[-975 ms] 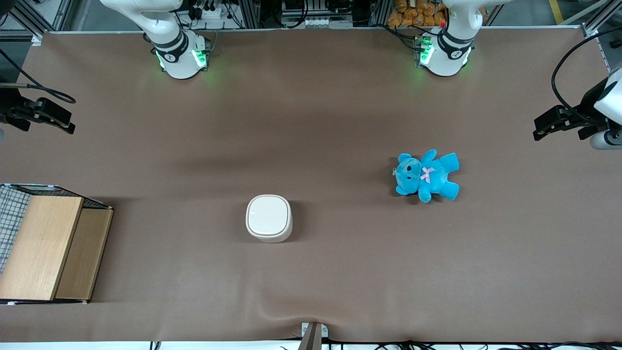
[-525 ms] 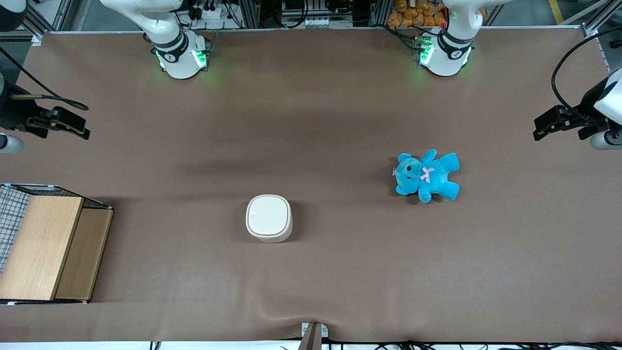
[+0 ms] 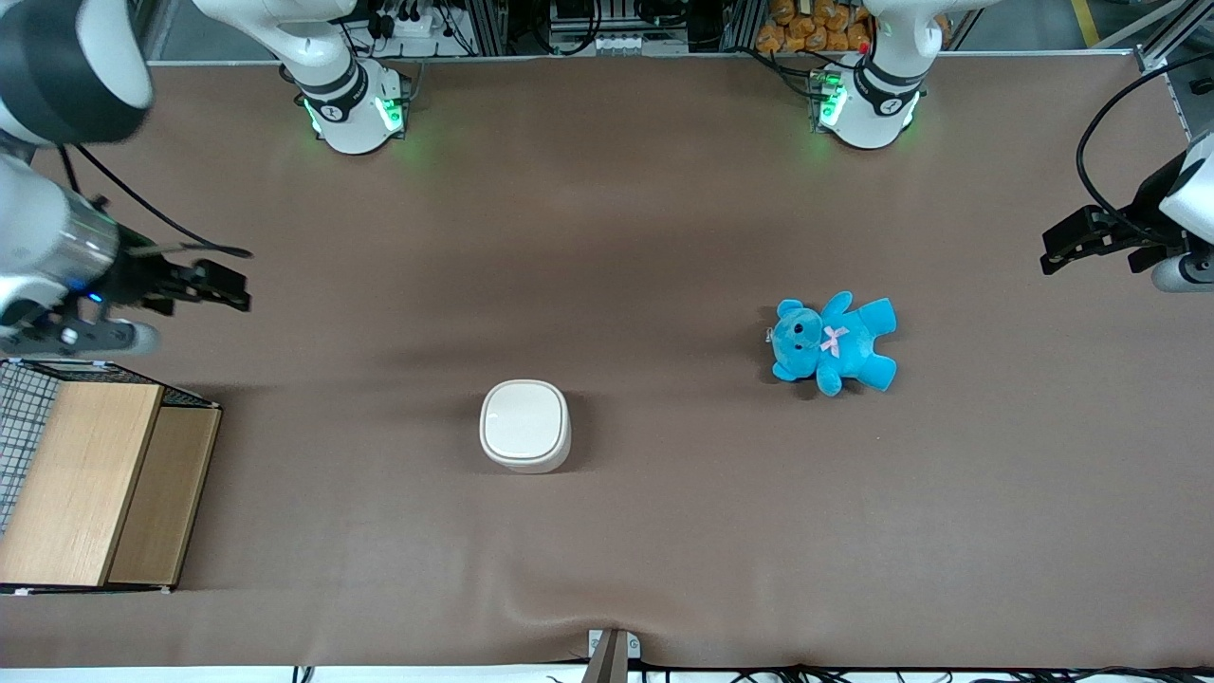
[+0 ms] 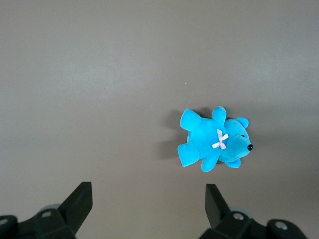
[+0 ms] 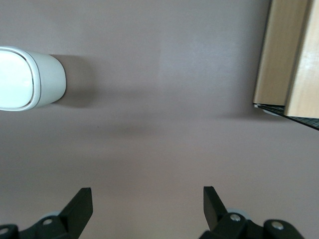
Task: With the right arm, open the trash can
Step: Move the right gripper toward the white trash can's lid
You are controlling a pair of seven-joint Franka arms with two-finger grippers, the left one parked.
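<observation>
The black two-finger gripper (image 3: 223,287), fingers spread wide, has advanced over the brown table (image 3: 664,531) toward the closed cream-white rounded-square plastic trash can (image 3: 524,425), which stays unmoved.

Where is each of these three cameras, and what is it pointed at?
Front view: high up, facing the robots, looking down on the table, bin, teddy, box; arm bases and the open gripper show.
Right wrist view: on the working arm, looking down at bin and box; fingertips show.
Left wrist view: on the parked arm, above the teddy.
Both wrist views share things with the front view.
</observation>
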